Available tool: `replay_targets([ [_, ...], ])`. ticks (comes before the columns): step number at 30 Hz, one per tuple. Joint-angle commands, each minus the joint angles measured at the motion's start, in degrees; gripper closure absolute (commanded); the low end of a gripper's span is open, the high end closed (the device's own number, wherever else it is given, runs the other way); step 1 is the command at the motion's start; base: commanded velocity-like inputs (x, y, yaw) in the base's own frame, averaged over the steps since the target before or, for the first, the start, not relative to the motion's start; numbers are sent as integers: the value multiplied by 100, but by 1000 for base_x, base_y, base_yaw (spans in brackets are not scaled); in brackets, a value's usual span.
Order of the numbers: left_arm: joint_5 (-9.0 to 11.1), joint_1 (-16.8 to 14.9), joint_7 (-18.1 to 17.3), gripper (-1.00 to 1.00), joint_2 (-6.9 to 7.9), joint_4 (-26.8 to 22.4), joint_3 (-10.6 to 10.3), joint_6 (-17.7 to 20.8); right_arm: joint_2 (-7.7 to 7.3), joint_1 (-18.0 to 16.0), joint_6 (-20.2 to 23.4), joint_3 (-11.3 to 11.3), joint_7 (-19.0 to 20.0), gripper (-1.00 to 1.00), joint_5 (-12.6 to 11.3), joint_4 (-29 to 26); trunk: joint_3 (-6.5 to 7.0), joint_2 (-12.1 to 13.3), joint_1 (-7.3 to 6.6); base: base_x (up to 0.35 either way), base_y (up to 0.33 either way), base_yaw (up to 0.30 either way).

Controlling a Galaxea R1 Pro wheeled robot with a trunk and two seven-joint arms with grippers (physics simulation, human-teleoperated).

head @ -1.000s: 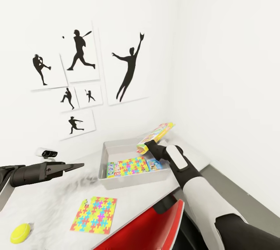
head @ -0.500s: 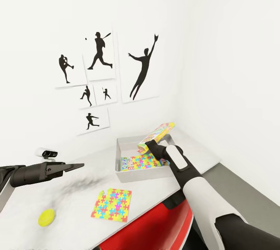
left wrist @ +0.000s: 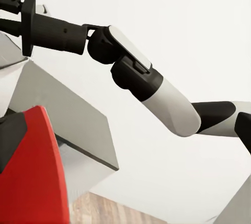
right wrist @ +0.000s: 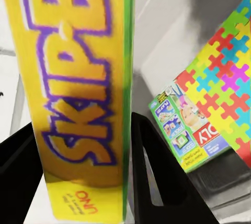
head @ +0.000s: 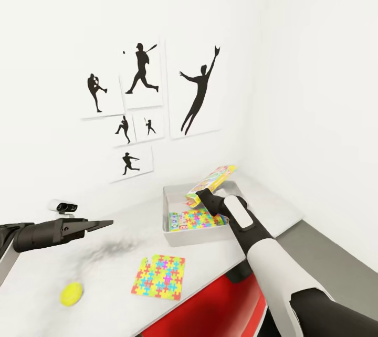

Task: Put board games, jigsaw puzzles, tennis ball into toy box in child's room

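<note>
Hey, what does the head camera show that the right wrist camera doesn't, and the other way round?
Head view alone: the table with a jigsaw puzzle and the tennis ball lying on it outside the bin, the left gripper hovering over the table, and baseball silhouettes on the wall.

Right wrist view alone: the purple lettering on the held box's yellow edge, and a pale board game in the bin beside the puzzle.

Both: the right gripper shut on the yellow board game above the toy box, with a second puzzle inside.
</note>
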Motion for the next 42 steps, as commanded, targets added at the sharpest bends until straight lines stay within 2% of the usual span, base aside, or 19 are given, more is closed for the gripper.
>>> replay_targets([
  [1, 2, -4, -21, -100, 3, 3, -2, 61, 0, -5, 3, 8, -50, 100, -46, -9, -12, -13, 5, 98, 146, 86],
  [9, -9, -4, -21, -100, 3, 5, -1, 61, 0, -5, 6, 8, -50, 100, -46, -10, 17, -13, 5, 71, -10, 160],
  [18, -11, -4, -21, -100, 1, 5, -2, 61, 0, -5, 1, 8, 280, 100, -38, -8, 19, -13, 5, 122, 7, 11],
  [33, -23, -4, -21, -100, 3, 5, -1, 61, 0, 3, -27, 7, 310, 100, -7, 60, 19, -13, 5, 18, 5, 0],
  [35, -23, -4, -21, -100, 3, 5, -1, 61, 0, 3, -222, 3, 310, 100, 3, 257, 19, -13, 5, 0, 0, 0],
  [38, -23, -4, -21, -100, 3, 5, -2, 61, 0, 3, -1030, 3, 310, 100, 21, 684, 19, -13, 5, 0, 0, 0],
  [42, -28, -4, -21, -100, 0, 5, -2, 61, 0, 3, -1883, 18, 313, 100, 17, 924, 19, -13, 5, 0, 0, 0],
])
